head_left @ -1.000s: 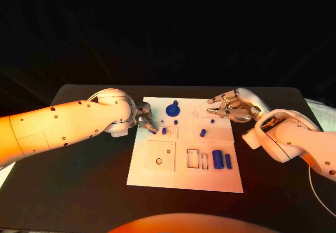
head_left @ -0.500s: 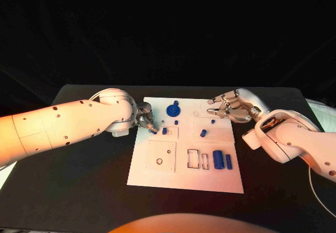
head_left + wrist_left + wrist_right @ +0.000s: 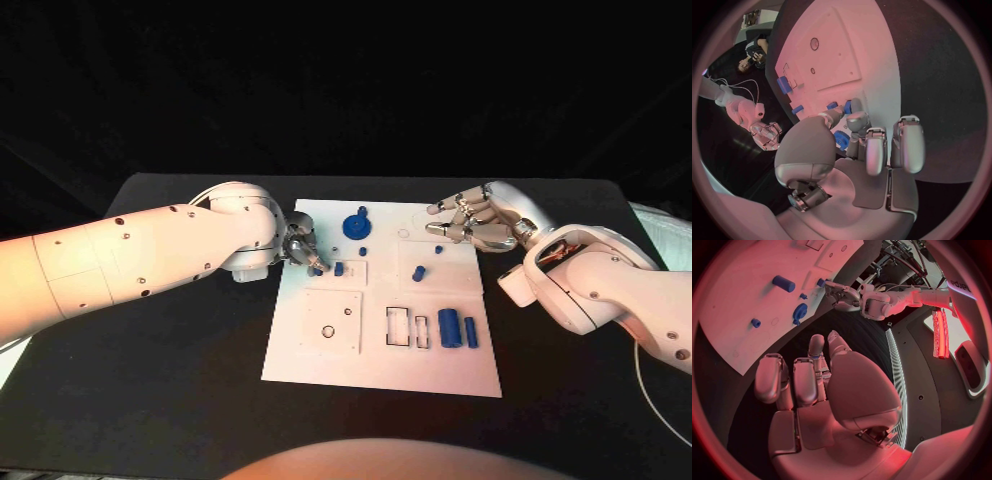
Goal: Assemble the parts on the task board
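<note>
The white task board (image 3: 433, 370) lies in the middle of the black table. My left hand (image 3: 300, 248) is over the board's left edge, and its fingertips pinch a small blue part (image 3: 842, 138) beside an upright blue peg (image 3: 338, 268). A round blue piece (image 3: 355, 225) lies just beyond that hand. My right hand (image 3: 469, 225) hovers at the board's far right corner with its fingers loosely curled and nothing in them. Another peg (image 3: 417, 272) stands mid-board. Two blue cylinders (image 3: 459, 328) lie near the right edge, next to narrow rectangular slots (image 3: 405, 328).
A square recess with a small hole (image 3: 332, 320) sits on the board's near left part. A tiny blue piece (image 3: 438, 250) lies close to my right hand. Bare black table (image 3: 173, 360) surrounds the board. My white forearms reach in from both sides.
Both hands stay about where they were. My left arm has shifted only slightly, and the parts on the board have not moved.
</note>
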Robot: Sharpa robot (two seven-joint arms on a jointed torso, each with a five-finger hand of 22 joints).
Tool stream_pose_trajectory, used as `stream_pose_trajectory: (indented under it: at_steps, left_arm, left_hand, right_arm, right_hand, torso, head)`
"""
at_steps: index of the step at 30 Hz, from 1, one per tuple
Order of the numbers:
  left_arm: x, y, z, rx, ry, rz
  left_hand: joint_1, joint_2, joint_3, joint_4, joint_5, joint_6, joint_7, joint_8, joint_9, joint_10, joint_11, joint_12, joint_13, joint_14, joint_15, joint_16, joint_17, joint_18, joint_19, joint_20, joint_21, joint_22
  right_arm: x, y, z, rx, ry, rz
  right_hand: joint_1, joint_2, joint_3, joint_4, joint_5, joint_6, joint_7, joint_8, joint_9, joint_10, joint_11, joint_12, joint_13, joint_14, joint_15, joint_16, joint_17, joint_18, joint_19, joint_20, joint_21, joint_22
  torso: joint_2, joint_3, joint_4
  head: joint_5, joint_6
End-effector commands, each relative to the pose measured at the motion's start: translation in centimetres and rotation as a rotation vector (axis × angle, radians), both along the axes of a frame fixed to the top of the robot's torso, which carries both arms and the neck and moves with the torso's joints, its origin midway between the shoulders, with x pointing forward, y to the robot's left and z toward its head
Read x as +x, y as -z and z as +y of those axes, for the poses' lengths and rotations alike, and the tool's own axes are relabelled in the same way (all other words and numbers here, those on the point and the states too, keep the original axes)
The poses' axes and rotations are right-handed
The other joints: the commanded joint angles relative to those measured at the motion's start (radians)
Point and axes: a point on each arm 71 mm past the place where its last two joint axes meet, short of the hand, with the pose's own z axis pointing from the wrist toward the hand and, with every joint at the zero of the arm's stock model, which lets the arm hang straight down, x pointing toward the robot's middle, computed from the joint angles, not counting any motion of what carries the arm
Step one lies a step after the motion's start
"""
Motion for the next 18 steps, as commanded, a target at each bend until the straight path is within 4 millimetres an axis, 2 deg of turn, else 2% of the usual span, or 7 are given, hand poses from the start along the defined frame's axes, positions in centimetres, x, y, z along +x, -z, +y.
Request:
stream_pose_trajectory:
  at_steps: [1, 16, 18]
  left_arm:
    - [-0.16, 0.28, -0.12, 0.009, 0.005, 0.033]
    - [0.12, 0.35, -0.12, 0.013, -0.005, 0.032]
    - [0.18, 0.35, -0.05, 0.013, -0.009, 0.03]
  left_hand:
    - [-0.01, 0.002, -0.002, 0.004, -0.003, 0.004, 0.004, -0.004, 0.0, -0.003, -0.001, -0.002, 0.002, 0.107, -0.008, 0.003, 0.263, 0.001, 0.018, -0.009, 0.004, 0.123]
    - [-0.028, -0.002, -0.008, 0.009, -0.003, 0.014, 0.002, -0.006, -0.007, 0.004, -0.003, 0.006, 0.009, 0.107, -0.01, 0.003, 0.263, 0.0, 0.022, -0.011, 0.01, 0.129]
    - [-0.043, -0.008, -0.016, 0.015, -0.003, 0.017, 0.002, -0.006, -0.01, 0.006, -0.002, 0.007, 0.011, 0.107, -0.01, 0.003, 0.263, 0.0, 0.023, -0.012, 0.01, 0.13]
  right_arm:
    - [-0.07, 0.05, 0.18, -0.004, -0.018, 0.002]
    - [-0.11, 0.02, 0.17, -0.004, -0.017, 0.001]
    - [-0.12, 0.01, 0.16, -0.004, -0.017, 0.001]
  right_hand:
    - [0.004, 0.005, -0.004, 0.0, 0.003, -0.005, 0.005, -0.003, 0.002, -0.006, -0.002, -0.002, -0.001, 0.028, 0.003, -0.006, -0.001, 0.019, -0.005, 0.0, -0.006, -0.002]
    - [0.005, 0.005, -0.005, 0.0, 0.006, -0.005, 0.005, -0.003, 0.002, -0.006, -0.002, -0.001, -0.001, 0.028, 0.003, -0.007, -0.001, 0.02, -0.006, 0.0, -0.007, -0.003]
    - [0.005, 0.005, -0.005, 0.0, 0.006, -0.005, 0.005, -0.003, 0.002, -0.006, -0.002, -0.001, -0.001, 0.028, 0.003, -0.007, -0.001, 0.02, -0.006, 0.0, -0.007, -0.003]
  torso:
    - [0.0, -0.0004, 0.0002]
    - [0.0, -0.0003, 0.0002]
    - [0.001, -0.0007, 0.0011]
  head:
    - [0.0, 0.0]
    - [-0.002, 0.001]
    - [-0.003, 0.0]
